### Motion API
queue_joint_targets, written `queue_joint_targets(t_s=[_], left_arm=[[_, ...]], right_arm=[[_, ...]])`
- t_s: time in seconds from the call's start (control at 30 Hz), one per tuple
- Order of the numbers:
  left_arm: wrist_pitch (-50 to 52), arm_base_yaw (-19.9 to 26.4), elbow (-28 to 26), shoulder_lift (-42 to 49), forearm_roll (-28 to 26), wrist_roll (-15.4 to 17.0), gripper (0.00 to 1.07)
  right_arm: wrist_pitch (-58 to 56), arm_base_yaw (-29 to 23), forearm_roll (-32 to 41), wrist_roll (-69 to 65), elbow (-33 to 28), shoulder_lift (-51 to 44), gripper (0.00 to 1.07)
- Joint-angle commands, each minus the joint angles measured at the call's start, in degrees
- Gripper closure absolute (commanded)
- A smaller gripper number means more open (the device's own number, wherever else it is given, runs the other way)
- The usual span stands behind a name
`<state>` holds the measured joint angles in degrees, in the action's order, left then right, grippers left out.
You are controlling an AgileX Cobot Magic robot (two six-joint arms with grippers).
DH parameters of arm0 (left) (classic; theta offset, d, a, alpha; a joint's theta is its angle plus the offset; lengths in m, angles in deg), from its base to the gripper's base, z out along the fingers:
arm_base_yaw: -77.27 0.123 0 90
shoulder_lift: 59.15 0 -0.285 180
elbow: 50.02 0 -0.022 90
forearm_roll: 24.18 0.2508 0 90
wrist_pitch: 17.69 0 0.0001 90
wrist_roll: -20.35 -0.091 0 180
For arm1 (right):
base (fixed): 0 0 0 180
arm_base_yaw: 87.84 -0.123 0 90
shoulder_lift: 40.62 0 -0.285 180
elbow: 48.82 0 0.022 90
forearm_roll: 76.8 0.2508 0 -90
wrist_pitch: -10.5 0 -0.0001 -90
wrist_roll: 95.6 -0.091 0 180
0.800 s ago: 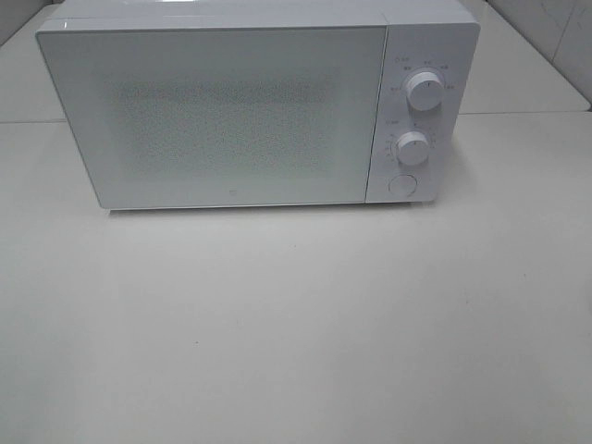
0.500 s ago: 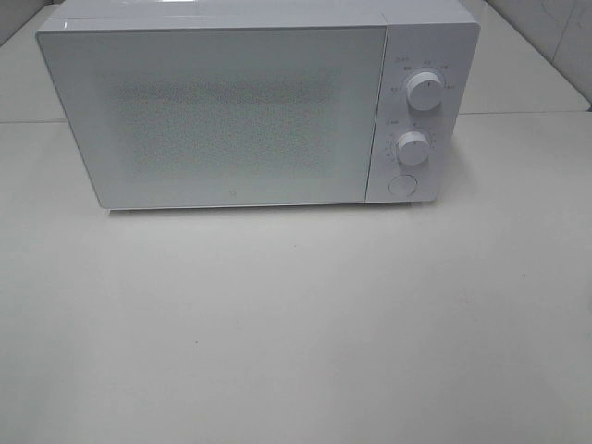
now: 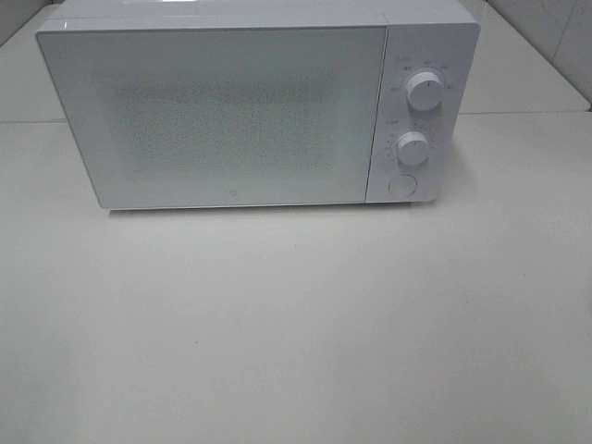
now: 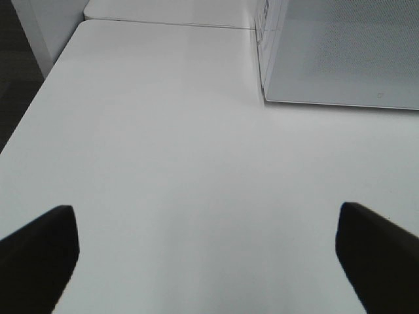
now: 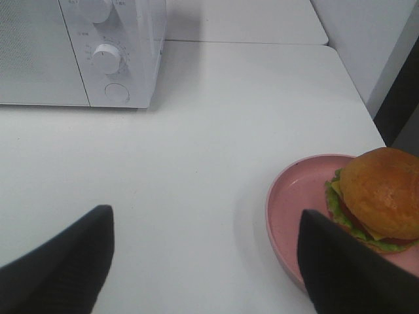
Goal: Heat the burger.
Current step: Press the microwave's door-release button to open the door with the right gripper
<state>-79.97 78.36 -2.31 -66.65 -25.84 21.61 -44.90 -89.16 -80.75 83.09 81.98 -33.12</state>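
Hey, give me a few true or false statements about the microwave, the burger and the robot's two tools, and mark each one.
1. The microwave has its door shut. True.
2. The burger sits inside the microwave. False: it lies on the pink plate on the table.
3. The right tool grips the burger. False: it is open and empty, with the burger off to one side.
4. The microwave has two round knobs, an upper knob and a lower knob. True.
5. The left tool is open, with only bare table between its fingers. True.
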Motion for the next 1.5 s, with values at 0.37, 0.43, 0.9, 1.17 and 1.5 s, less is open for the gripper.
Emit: queue_joint_targets(t_s=[0.37,0.43,0.9,1.17,1.5], left_arm=[[0.92,0.06,0.0,0.97,0.06,-0.11,0.04],[0.92,0.06,0.0,0.97,0.06,-0.11,0.04],[0.92,0.06,0.0,0.97,0.06,-0.11,0.04],[0.92,0.06,0.0,0.97,0.06,-0.11,0.04],[0.92,0.06,0.0,0.97,0.06,-0.11,0.04]], right_arm=[[17.88,-0.11,0.17,0.0,1.95,2.52,0.44],[21.54,-0.11,0.17,0.11,1.95,4.93,0.51],[57.47,-0.11,0.0,0.11,-8.02,24.24,1.07],[73.68,-0.11,0.0,0.06,-11.4,38.62,1.07],[90.13,-0.11,0.0,-0.17,-11.69,55.86,1.07]])
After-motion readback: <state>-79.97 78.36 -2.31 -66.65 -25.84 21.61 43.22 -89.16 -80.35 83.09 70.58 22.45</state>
